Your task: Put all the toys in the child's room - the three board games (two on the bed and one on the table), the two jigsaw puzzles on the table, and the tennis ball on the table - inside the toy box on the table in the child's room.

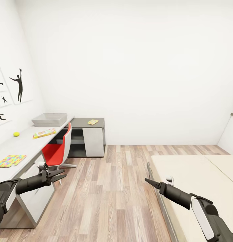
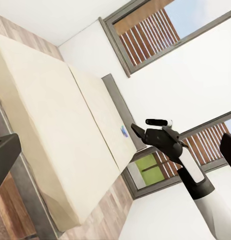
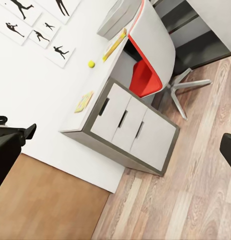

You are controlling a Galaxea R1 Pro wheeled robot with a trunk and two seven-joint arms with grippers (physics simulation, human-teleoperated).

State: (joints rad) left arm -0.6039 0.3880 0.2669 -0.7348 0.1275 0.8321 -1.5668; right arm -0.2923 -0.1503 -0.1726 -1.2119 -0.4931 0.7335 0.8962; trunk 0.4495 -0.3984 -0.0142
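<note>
We see toy box (image 1: 49,119) at 10 o'clock on desk (image 1: 25,143), tennis ball (image 1: 16,134) near. Left pincer (image 1: 59,175) open, empty; right pincer (image 1: 149,182) state unclear. Bed (image 1: 197,181) at 4 o'clock.

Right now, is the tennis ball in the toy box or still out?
Out. The tennis ball sits on the table, apart from the toy box.

a light-grey table (image 3: 90,107) with a three-drawer unit (image 3: 130,127) stands on the wood-plank floor (image 3: 195,195). on top lie a jigsaw puzzle (image 3: 84,101), the tennis ball (image 3: 91,64) and a board game (image 3: 114,46). a red chair (image 3: 153,60) sits tucked beside the drawers.
</note>
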